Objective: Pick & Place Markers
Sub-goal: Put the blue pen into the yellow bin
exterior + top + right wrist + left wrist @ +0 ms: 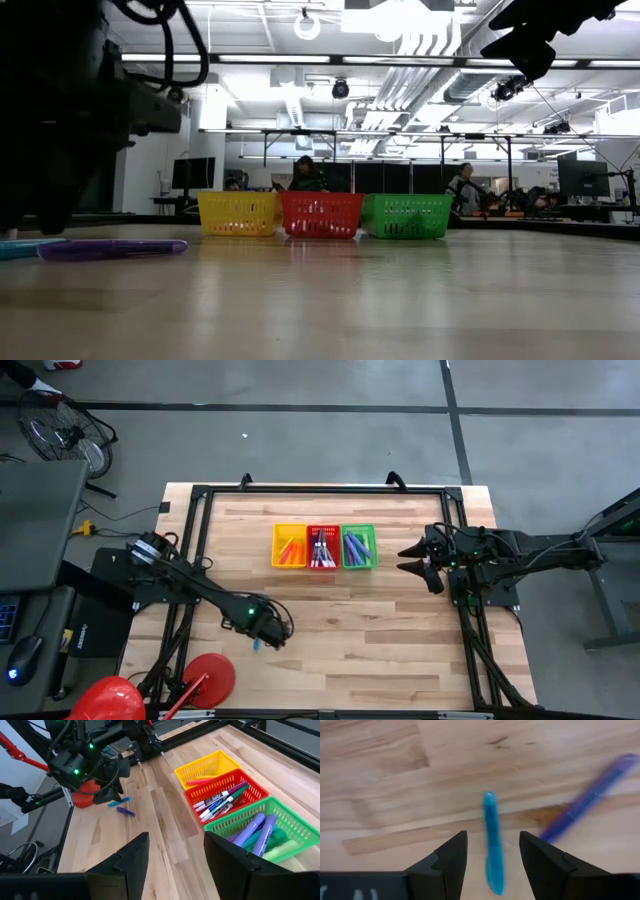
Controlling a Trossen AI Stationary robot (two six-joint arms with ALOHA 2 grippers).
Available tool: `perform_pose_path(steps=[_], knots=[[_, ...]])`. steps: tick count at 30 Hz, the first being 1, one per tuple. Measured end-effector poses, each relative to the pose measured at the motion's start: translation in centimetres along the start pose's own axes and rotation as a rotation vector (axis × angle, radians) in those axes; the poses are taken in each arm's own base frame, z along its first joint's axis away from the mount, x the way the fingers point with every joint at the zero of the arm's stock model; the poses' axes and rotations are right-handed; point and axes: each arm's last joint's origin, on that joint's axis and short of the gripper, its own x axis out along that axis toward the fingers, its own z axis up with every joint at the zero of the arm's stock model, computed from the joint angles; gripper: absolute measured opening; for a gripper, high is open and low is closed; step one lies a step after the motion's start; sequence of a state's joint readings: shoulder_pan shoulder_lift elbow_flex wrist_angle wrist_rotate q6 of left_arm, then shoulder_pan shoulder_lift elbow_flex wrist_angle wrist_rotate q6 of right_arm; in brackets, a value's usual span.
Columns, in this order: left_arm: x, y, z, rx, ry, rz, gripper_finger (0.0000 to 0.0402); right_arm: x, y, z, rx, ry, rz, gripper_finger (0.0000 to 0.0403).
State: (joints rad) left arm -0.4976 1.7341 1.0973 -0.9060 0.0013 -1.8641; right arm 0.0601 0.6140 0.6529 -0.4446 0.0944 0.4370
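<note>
Left gripper (492, 851) jaws apart (astride) — teal marker (492, 845), purple marker (587, 797) beside

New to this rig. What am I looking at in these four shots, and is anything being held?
Two dark robot arms work at a wooden table. One shot looks straight down, one runs level with the tabletop, and one comes from each wrist. Three baskets, yellow, red and green, hold sorted markers. A teal marker and a purple marker lie loose on the wood. The left gripper hangs open astride the teal one, nothing held. The right gripper waits open beside the baskets.
</note>
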Motion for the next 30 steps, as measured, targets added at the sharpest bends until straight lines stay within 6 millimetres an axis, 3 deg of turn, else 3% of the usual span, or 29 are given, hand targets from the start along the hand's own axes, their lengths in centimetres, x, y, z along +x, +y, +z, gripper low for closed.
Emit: perform_pose_path(steps=[18, 30], knots=[[3.5, 1.5, 0.3, 0.020, 0.107, -0.032, 0.0173, 0.0, 0.1, 0.0, 0.010, 0.016, 0.035, 0.0177], [3.6, 1.4, 0.3, 0.052, 0.115, -0.034, 0.0112, 0.0, 0.0, 0.0, 0.001, -0.004, -0.006, 0.0177]])
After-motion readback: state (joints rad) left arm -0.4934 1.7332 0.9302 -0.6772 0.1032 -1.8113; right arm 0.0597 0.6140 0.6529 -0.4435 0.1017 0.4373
